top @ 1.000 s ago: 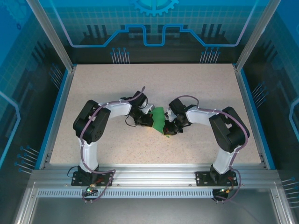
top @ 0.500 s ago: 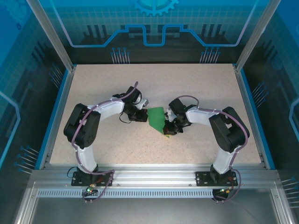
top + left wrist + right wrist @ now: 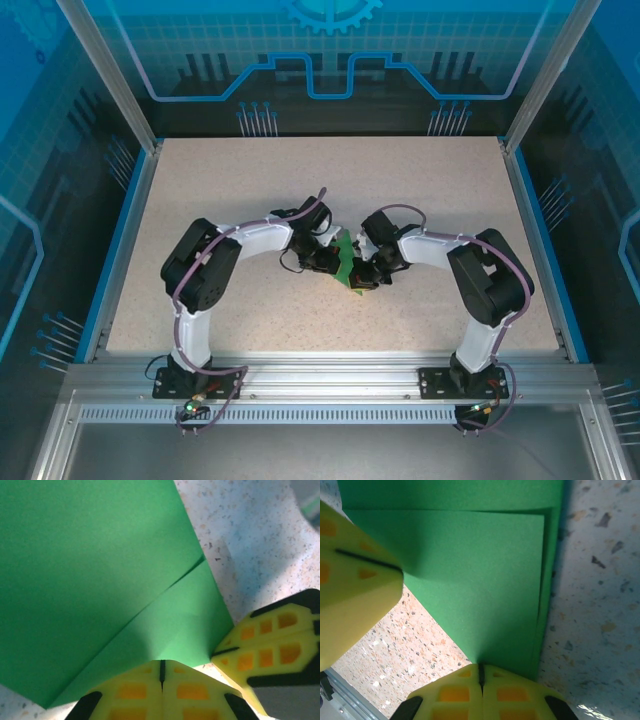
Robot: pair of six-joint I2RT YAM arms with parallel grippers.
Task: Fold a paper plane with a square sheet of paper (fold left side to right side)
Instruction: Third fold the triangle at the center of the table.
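Observation:
The square sheet of paper (image 3: 347, 258) is green and lies folded on the speckled table between my two arms. In the left wrist view the paper (image 3: 100, 570) shows a diagonal crease and overlapping layers. My left gripper (image 3: 161, 662) is shut, its tips resting on the paper's near edge. My right gripper (image 3: 480, 667) is shut too, with its tips at the paper's (image 3: 485, 580) pointed lower edge. From above, the left gripper (image 3: 337, 264) and right gripper (image 3: 361, 279) stand close together over the sheet and hide much of it. Each wrist view catches the other arm's yellow fingers (image 3: 270, 645) (image 3: 350, 590).
The table (image 3: 420, 190) has a blue raised border (image 3: 137, 200) on its sides. An aluminium rail (image 3: 330, 375) runs along the near edge by the arm bases. Metal frame posts (image 3: 110, 75) rise at the back corners.
The left arm pulled away to the left, uncovering more of the green sheet, then swung right again onto the paper. The right arm has stayed still.

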